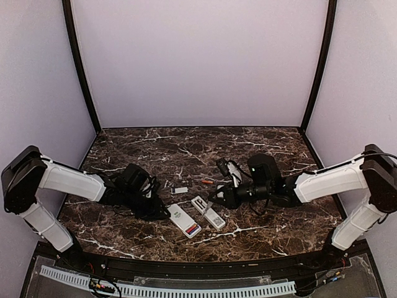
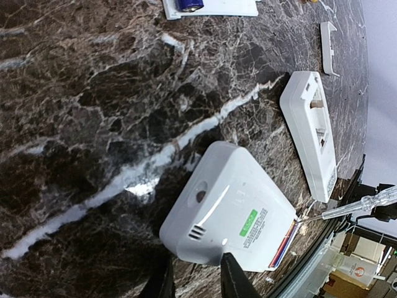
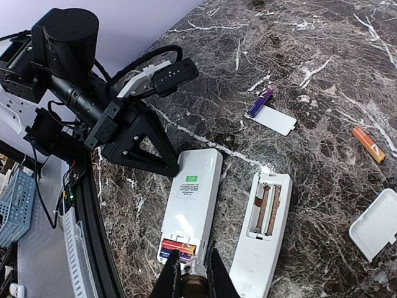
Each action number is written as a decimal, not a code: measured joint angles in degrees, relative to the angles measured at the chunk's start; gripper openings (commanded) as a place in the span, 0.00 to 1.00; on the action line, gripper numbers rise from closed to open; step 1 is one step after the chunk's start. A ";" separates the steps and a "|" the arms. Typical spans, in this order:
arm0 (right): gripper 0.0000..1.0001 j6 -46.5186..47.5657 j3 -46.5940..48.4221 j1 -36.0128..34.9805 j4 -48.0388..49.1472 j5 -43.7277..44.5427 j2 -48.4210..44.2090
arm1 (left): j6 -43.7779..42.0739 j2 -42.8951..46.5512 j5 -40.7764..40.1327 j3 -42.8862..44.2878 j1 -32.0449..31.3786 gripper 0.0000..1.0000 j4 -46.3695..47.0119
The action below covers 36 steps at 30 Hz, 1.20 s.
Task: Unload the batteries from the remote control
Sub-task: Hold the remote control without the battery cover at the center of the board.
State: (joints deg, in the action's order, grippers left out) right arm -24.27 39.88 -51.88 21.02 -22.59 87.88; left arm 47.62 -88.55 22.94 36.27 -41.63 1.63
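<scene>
Remote lies back up, its green label carrying print (too small to read). Left gripper rests against the remote's side near its end, though whether it actually grips is unclear. Right gripper is clamped on a tool beside the batteries.

A dark marbled desk carries a flat white cover plate ahead and left of the right fingers, and a rounded cover plate ahead of them. A clear-handled screwdriver is clamped between them.
</scene>
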 measured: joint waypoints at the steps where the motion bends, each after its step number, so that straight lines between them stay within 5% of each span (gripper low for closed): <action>1: 0.00 0.00 0.00 0.00 -0.04 0.17 0.04 | -0.02 -0.07 0.00 0.00 0.00 0.25 0.02; 27: 0.00 -0.72 0.85 -0.55 1.53 1.70 1.90 | -0.02 -0.44 0.39 -0.11 0.00 0.19 0.94; 32: 0.00 -0.42 1.07 -0.83 -1.01 2.38 0.61 | 0.02 -0.44 0.35 -0.24 0.00 0.34 0.96; 36: 0.00 0.24 2.36 -1.29 -3.17 3.19 0.20 | 0.46 -0.44 0.85 -0.48 0.00 0.36 1.79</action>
State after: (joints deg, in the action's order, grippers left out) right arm -24.03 42.24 -53.17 17.85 -19.40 88.07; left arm 48.07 -88.99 23.79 35.79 -41.63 3.42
